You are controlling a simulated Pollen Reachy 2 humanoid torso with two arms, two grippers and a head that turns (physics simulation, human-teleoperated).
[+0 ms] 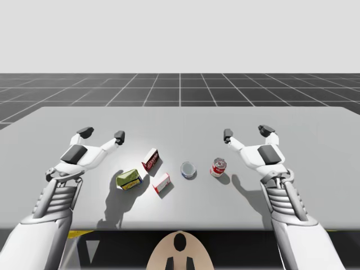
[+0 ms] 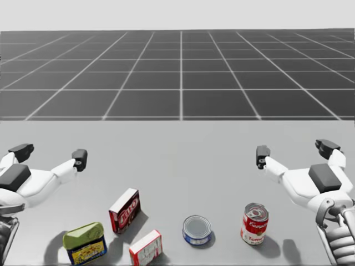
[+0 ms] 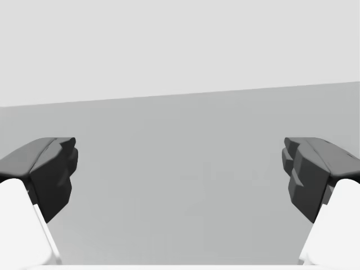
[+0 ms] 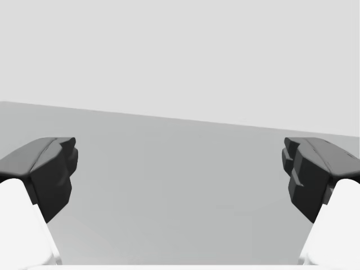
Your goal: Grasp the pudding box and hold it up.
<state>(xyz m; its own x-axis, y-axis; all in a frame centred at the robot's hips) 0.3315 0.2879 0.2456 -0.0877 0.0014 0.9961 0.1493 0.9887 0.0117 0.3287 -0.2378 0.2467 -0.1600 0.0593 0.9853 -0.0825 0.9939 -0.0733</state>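
Note:
The pudding box [image 1: 150, 159] [image 2: 124, 210], a dark red carton, stands on the grey table [image 1: 180, 121] left of the middle. A smaller red and white box [image 1: 161, 183] [image 2: 146, 247] stands just in front of it. My left gripper [image 1: 102, 134] [image 2: 50, 154] [image 3: 180, 174] hovers open to the left of and beyond the pudding box, with nothing between its fingers. My right gripper [image 1: 246, 132] [image 2: 294, 151] [image 4: 180, 174] is open on the right side, empty as well. Both wrist views look over bare table.
A green-topped tin [image 1: 129, 179] [image 2: 85, 242] sits left of the boxes. A low blue can [image 1: 188, 169] [image 2: 197, 229] and an upright red and white can [image 1: 218, 167] [image 2: 254, 223] stand to their right. The table's near edge [image 1: 180, 229] lies close in front of the objects.

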